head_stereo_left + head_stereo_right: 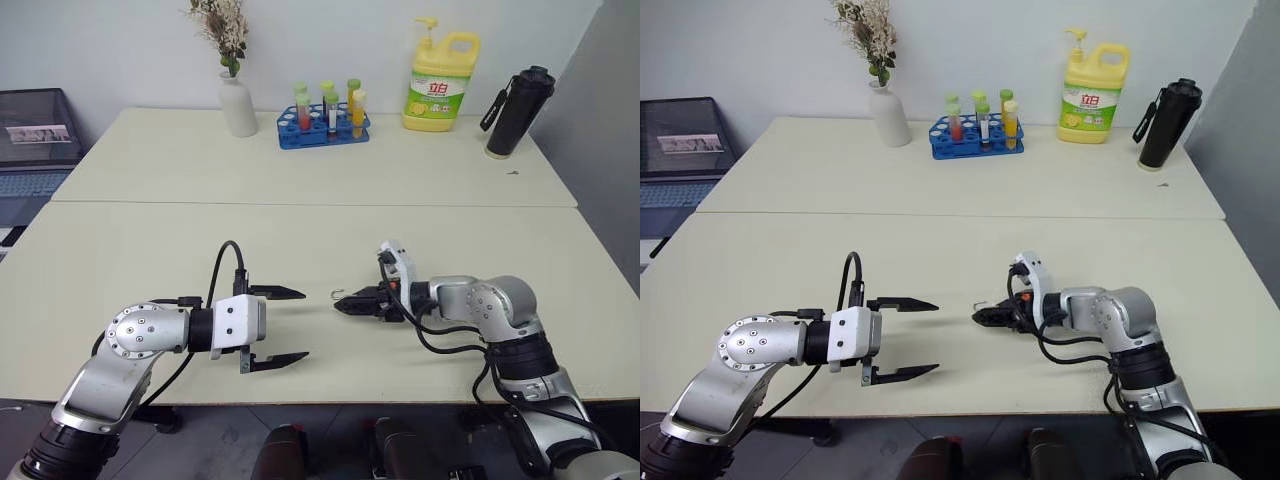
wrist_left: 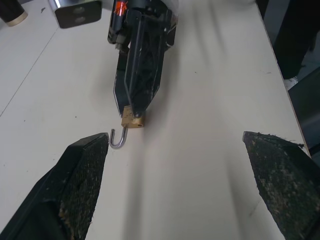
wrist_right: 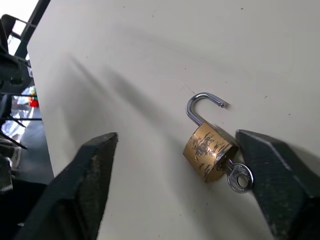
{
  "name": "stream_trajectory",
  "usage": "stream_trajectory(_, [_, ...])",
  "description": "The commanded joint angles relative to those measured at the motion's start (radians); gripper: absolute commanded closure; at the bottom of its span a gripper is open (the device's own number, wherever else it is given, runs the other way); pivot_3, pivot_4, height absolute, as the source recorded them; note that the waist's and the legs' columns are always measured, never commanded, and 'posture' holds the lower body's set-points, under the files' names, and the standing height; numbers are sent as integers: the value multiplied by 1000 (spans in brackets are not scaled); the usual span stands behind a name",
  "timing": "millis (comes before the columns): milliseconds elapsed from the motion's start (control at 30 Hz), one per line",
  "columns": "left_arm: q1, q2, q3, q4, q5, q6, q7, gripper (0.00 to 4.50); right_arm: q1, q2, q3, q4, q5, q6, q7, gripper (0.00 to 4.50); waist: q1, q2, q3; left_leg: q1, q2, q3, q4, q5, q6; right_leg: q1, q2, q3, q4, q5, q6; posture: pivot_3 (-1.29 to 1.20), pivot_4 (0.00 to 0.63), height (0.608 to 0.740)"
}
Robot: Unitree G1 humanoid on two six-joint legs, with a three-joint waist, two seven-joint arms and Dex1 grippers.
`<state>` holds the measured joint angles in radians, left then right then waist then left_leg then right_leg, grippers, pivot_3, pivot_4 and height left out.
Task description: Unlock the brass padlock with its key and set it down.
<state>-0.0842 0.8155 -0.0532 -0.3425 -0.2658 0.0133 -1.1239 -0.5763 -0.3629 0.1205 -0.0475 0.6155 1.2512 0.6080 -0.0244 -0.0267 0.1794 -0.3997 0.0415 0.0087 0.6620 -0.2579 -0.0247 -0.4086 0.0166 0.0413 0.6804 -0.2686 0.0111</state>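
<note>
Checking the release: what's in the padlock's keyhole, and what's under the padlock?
The key sits in the padlock; its bow sticks out, its blade is hidden inside. The shackle is swung open. The padlock lies on the table, between the open right gripper's fingers.

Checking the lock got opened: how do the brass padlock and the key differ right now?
The brass padlock is a chunky, scuffed golden block; the key is thin and silvery. The padlock's shackle has swung open, while the key sits pushed into the padlock's base, only its ringed head showing. Both lie on the table.

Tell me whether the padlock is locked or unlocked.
Unlocked: the padlock lies on the table with its shackle swung out, one end free, and the key in it.
</note>
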Motion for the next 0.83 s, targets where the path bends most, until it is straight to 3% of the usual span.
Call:
stream_trajectory(33, [-4,-5,23,-16,-13,0,20,0,39,-130,4,-61,-34,-33,44,25,2,0,0,0,-1,0,0,0,0,0,0,0,0,0,0,0,150,740])
stream_trajectory(200, [16,0,56,-50,-35,111,79,0,126,-333,101,-164,-141,-356,241,25,-2,0,0,-1,-2,1,-1,0,0,0,-1,1,-2,0,1,0,150,740])
stream_trajectory(433, [153,37,143,-152,-15,214,147,0,229,-386,43,-180,-222,-810,415,25,-19,0,1,0,4,0,-2,0,0,-2,2,1,-1,-1,1,0,150,740])
stream_trajectory(833, [207,59,214,-169,-90,270,117,0,248,-377,41,-171,-243,-921,498,25,-7,0,1,0,3,1,-1,0,0,-1,0,1,0,-2,0,0,150,740])
